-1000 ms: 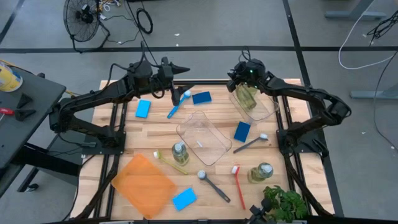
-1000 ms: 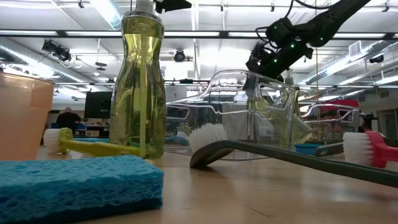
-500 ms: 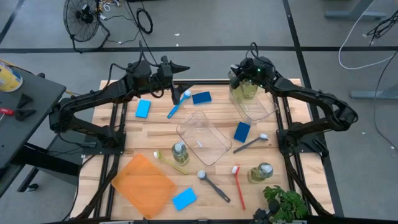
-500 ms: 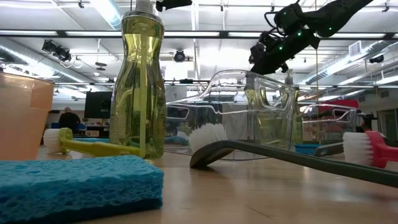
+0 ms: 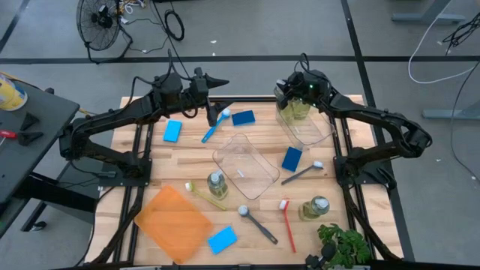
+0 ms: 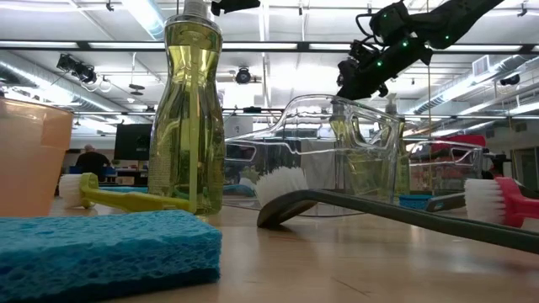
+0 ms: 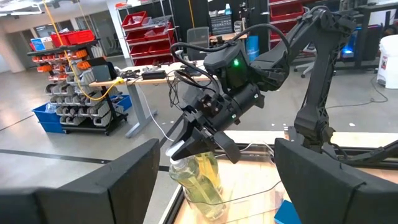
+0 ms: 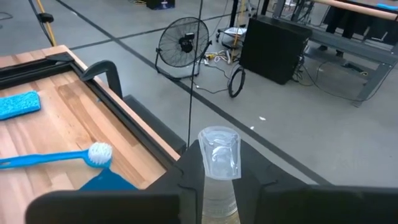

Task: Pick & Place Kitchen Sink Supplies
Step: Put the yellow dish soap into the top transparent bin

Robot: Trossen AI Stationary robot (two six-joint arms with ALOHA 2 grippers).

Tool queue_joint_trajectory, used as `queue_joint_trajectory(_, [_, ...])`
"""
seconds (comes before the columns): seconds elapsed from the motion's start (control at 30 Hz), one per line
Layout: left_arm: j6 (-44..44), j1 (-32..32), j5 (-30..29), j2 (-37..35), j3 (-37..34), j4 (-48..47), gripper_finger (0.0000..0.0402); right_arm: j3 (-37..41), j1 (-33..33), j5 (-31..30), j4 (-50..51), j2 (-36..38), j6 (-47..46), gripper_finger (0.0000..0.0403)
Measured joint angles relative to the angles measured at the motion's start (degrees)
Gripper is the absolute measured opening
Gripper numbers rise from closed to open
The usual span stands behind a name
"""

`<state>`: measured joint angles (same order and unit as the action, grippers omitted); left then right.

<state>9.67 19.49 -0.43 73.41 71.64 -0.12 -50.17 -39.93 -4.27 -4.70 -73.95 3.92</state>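
Yellow-green soap bottle (image 5: 297, 109) stands in the far right tub (image 5: 319, 132), my right fingers (image 8: 217, 163) clamped on its cap; release gently, lift straight up.

Grey floor (image 5: 67, 22) crossed by dark lines; black pedestal fan (image 5: 95, 16) beside coiled cable (image 5: 174, 25). Red bin shelving (image 7: 144, 31) behind. Ceiling strip lights (image 6: 152, 15) overhead.

you're seeing a soap bottle (image 5: 296, 110) standing in the far-right tub (image 5: 315, 129), another tub (image 5: 246, 165) lying mid-table, a tray (image 5: 174, 223) sitting near-left.
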Motion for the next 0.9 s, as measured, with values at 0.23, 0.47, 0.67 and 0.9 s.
queue_joint_trajectory(0.23, [-0.01, 0.00, 0.00, 0.00, 0.01, -0.02, 0.0320, 0.00, 0.06, -1.13, 0.20, 0.04, 0.56, 0.0055])
queue_joint_trajectory(0.47, [-0.01, 0.00, 0.00, 0.00, 0.01, -0.02, 0.0320, 0.00, 0.06, -1.18, 1.75, 1.37, 1.51, 0.0057])
queue_joint_trajectory(0.67, [0.02, 0.00, -1.47, 0.00, 0.00, -0.02, 0.0320, 0.00, 0.06, -0.66, 6.31, 4.59, 1.51, 0.0079])
queue_joint_trajectory(0.9, [0.02, 0.00, -1.49, 0.00, 0.00, -0.02, 0.0320, -0.31, 0.01, -1.09, 8.54, 5.73, 0.81, 0.0169])
